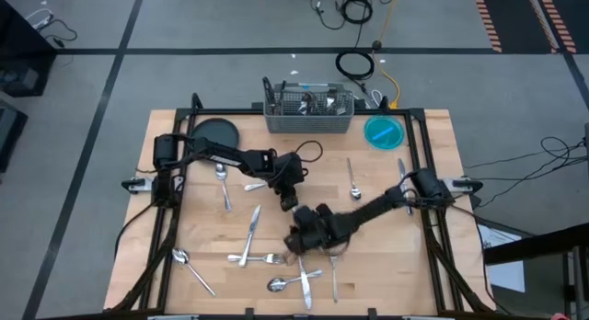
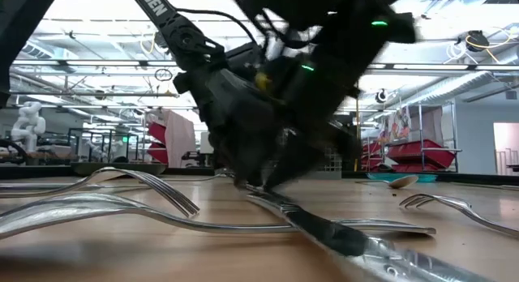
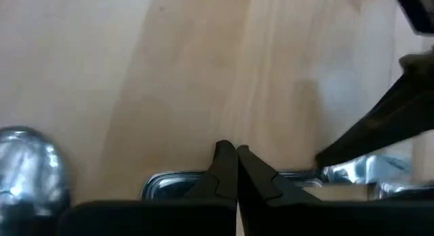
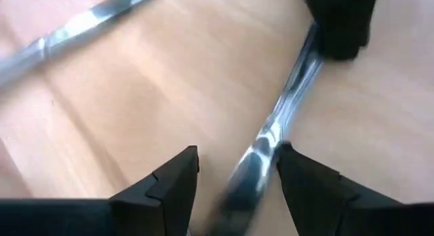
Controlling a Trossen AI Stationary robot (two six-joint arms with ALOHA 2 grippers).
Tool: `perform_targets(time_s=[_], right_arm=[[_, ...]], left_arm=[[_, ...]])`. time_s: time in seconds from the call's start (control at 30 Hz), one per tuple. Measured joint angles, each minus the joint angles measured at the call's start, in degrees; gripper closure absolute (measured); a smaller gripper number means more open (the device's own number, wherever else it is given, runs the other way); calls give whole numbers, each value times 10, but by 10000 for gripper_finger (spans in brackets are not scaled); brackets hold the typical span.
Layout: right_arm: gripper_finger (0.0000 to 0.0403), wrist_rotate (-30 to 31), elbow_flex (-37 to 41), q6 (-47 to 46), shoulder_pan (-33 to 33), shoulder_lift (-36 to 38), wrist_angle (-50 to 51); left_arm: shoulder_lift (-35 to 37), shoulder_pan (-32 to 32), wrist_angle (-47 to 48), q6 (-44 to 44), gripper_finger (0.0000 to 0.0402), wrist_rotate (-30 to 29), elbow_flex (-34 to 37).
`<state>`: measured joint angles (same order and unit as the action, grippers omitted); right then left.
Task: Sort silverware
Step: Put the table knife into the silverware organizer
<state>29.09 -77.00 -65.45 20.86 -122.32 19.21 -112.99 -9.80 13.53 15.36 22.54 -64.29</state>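
Note:
Shiny silverware lies scattered on the wooden table (image 1: 212, 228). One slim piece (image 4: 288, 93) lies between both grippers near the table's middle. My left gripper (image 1: 287, 199) is shut, its tips (image 3: 236, 153) down at that piece (image 3: 169, 183). My right gripper (image 1: 299, 239) is open; its fingers (image 4: 237, 152) stand on either side of the piece's nearer stretch, and whether they touch it I cannot tell. In the low view a knife (image 2: 324, 227) lies flat, pointing at the camera from under both grippers (image 2: 259, 178). My left gripper comes from above, pointing down, with shut fingers. In the right wrist view its dark fingertips (image 4: 339, 32) sit on the piece's far stretch (image 4: 306, 56), holding it between them. The piece runs lengthwise between my right gripper's open fingers.
A grey wire-mesh caddy (image 1: 308, 113) holding several pieces stands at the far edge, with a dark round plate (image 1: 216, 131) to its left and a blue bowl (image 1: 384, 131) to its right. Loose spoons (image 1: 223, 177) (image 1: 354, 187), forks (image 1: 256, 257) and knives lie around the arms.

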Motion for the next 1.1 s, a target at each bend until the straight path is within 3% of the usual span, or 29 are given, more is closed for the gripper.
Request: perform_targets(time_s=[0.2, 0.53, 0.67, 0.77, 0.93, 1.1], right_arm=[[211, 22, -1, -44, 25, 0, 19], [195, 33, -1, 14, 11, 3, -13], [186, 12, -2, 58, -5, 3, -14], [181, -17, -3, 90, -21, 5, -14], [180, -36, -4, 103, -33, 5, 4], [211, -99, -7, 110, -42, 6, 34]], left_arm=[[0, -13, -2, -1, 401, 25, 0], [-1, -13, -6, -7, 401, 29, 0], [-1, -13, -7, -14, 401, 33, 0], [-2, -14, 0, -36, 401, 72, 1], [-1, -14, 23, -53, 401, 61, 0], [-1, -14, 23, -58, 401, 56, 0]])
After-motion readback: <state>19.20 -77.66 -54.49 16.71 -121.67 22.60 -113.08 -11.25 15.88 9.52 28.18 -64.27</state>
